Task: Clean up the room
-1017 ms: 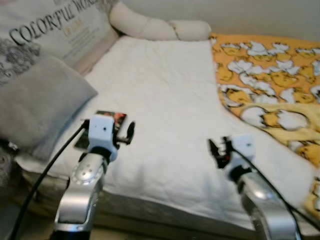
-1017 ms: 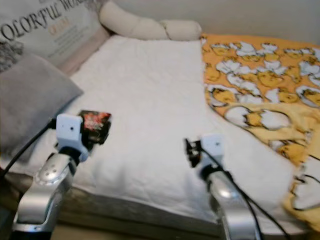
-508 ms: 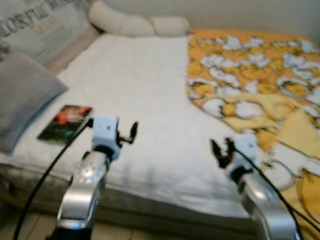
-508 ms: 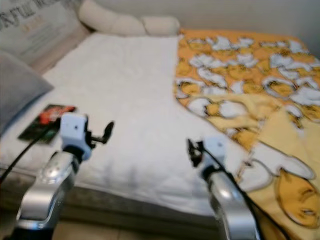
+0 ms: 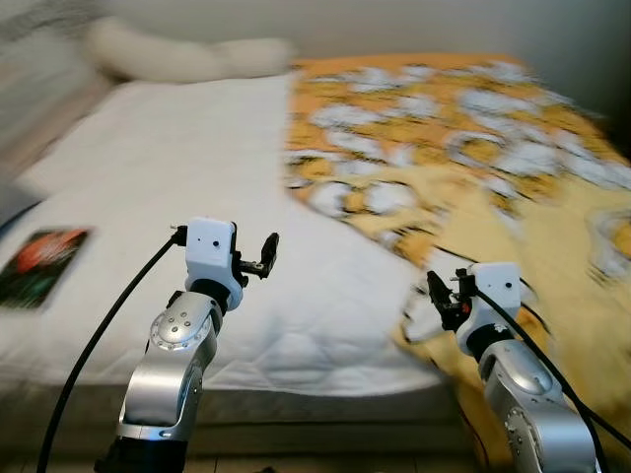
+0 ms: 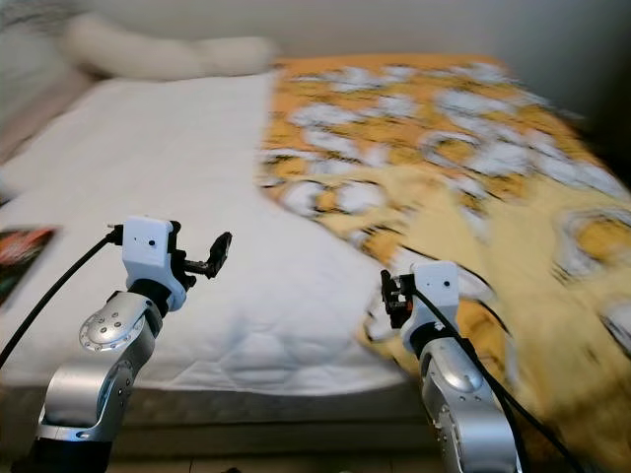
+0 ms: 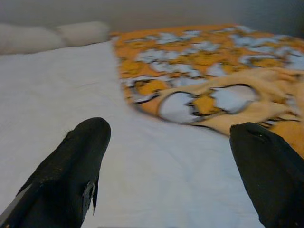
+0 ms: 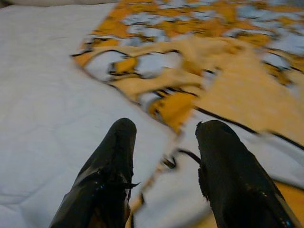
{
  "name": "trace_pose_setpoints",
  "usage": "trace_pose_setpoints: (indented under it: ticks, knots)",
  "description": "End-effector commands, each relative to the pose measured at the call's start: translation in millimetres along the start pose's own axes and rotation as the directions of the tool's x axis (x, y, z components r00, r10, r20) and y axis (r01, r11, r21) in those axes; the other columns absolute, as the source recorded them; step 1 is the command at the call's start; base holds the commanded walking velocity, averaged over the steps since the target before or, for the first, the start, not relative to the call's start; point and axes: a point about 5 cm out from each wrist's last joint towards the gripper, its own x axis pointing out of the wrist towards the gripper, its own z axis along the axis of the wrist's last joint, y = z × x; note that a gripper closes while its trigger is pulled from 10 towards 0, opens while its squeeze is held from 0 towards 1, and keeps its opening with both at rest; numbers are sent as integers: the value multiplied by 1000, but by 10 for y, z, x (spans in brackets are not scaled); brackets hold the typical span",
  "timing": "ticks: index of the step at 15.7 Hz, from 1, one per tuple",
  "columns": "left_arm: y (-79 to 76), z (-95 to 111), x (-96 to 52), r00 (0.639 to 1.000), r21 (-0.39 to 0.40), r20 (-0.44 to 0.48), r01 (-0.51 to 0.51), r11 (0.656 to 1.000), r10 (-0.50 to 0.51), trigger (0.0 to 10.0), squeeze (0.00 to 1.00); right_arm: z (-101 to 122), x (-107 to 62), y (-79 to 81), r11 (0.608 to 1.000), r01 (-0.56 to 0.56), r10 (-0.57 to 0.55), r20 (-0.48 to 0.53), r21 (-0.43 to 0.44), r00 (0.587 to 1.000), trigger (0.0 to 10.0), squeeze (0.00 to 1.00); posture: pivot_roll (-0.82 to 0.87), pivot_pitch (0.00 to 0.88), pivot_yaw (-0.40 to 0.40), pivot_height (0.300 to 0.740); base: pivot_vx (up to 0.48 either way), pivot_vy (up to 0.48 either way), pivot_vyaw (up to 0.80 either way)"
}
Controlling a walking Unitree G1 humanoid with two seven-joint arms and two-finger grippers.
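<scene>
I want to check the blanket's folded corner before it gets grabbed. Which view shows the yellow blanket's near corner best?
The right wrist view: the yellow blanket lies rumpled just beyond the open right gripper. The eye views show part of the blanket, blurred, on the white mattress. The left wrist view shows its folded edge from farther off.

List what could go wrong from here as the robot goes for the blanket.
1. The yellow blanket hangs over the bed edge by the right gripper; a pull could drag it to the floor.
2. Blurred head views may spoil the aim.
3. The book near the mattress edge could slide off if the bedding shifts.
</scene>
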Motion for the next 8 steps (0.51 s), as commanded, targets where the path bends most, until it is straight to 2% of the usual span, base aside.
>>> trace_pose_setpoints:
  ticks: [1,6,7,8]
  knots:
    - [93,8,1,1000,15,-8,-25,1000,26,10000,831,31,2,49,1000,-14,14,8,14,1000,10000,0,-26,0,60,740,0,480,-800]
    - [111,23,13,1000,23,-4,-18,1000,18,10000,831,33,8,60,1000,-13,13,9,19,1000,10000,0,-25,0,63,740,0,480,-800]
    - [91,35,4,1000,47,8,1,999,-2,10000,843,33,10,59,1000,-12,12,10,19,1000,10000,0,-25,0,62,740,0,0,-800]
    - [70,39,-4,1000,70,11,13,997,-14,10000,847,34,11,58,1000,-12,11,10,19,1000,10000,0,-26,0,62,740,0,-480,-800]
